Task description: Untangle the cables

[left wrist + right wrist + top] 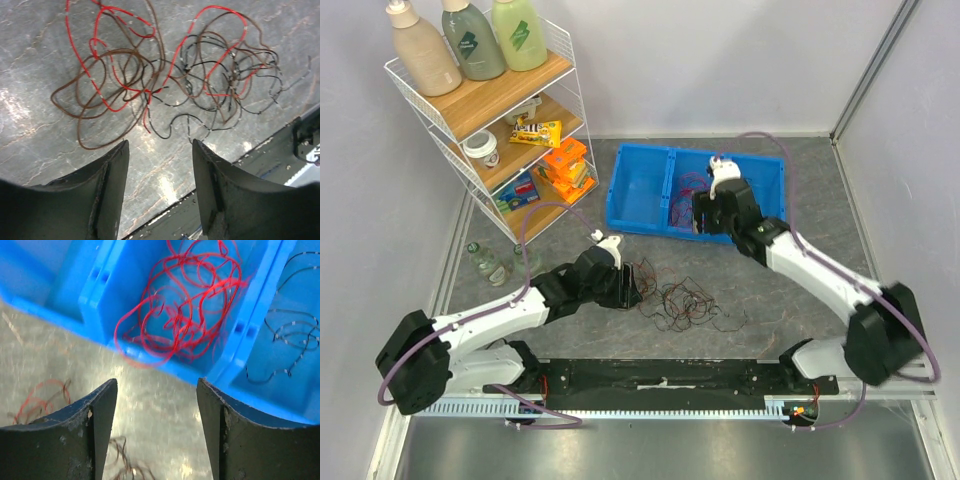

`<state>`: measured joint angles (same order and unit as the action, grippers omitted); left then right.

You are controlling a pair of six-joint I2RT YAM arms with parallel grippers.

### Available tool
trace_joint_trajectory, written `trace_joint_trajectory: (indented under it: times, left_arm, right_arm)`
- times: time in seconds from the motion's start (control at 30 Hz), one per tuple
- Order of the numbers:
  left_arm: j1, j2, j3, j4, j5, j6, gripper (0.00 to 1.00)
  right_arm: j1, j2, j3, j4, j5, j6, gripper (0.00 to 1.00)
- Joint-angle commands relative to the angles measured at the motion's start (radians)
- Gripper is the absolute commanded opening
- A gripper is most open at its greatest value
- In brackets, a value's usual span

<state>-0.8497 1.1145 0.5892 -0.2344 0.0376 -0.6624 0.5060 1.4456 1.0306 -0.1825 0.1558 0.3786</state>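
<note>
Left gripper [160, 145], jaws released and empty, hovers by tangled red, brown and black cables [146, 92] — right gripper [156, 382], jaws also apart, at the blue bin [95, 295] holding 1 red wire clump [185, 310].

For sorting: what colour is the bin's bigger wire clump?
Wire clump is red; right wrist view.

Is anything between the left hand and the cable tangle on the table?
No. In the left wrist view, only bare grey table separates the open left hand from the cable tangle.

Robot test cell: plain grey partition walls [720, 60], staged wire shelf [508, 92] holding bottles [472, 40], snacks [537, 131].
</note>
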Motion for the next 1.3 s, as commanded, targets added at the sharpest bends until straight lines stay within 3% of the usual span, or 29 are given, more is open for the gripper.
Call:
trace_joint_trajectory:
  times: [0.0, 0.17, 0.4, 0.57, 0.7, 0.9, 1.13, 1.2, 1.27]
  left_arm:
    - [0.008, 0.028, 0.028, 0.027, -0.071, -0.008, 0.58]
    - [0.012, 0.039, -0.032, 0.121, -0.012, -0.089, 0.57]
    - [0.014, -0.036, -0.103, 0.187, 0.064, -0.183, 0.57]
    - [0.011, -0.076, -0.094, 0.158, 0.073, -0.174, 0.64]
    - [0.012, -0.070, -0.085, 0.190, 0.090, -0.201, 0.64]
    - [0.015, -0.035, -0.011, 0.195, 0.038, -0.198, 0.59]
    - [0.081, 0.070, 0.006, 0.260, -0.031, -0.186, 0.55]
    - [0.119, 0.134, -0.009, 0.312, -0.003, -0.184, 0.54]
    - [0.155, 0.227, -0.012, 0.352, 0.062, -0.184, 0.46]
  right_arm:
    - [0.110, -0.203, -0.144, -0.089, 0.084, -0.055, 0.73]
    - [0.250, -0.321, -0.371, 0.119, -0.208, 0.017, 0.73]
    - [0.307, -0.216, -0.420, 0.282, -0.211, 0.046, 0.64]
    - [0.341, -0.113, -0.402, 0.318, -0.182, 0.052, 0.47]
    - [0.347, -0.105, -0.412, 0.324, -0.131, 0.060, 0.38]
    - [0.358, -0.200, -0.428, 0.311, -0.124, 0.068, 0.00]
    - [0.376, -0.473, -0.422, 0.232, -0.242, 0.138, 0.00]
    - [0.379, -0.540, -0.412, 0.233, -0.298, 0.164, 0.00]
    - [0.378, -0.596, -0.383, 0.229, -0.329, 0.181, 0.00]
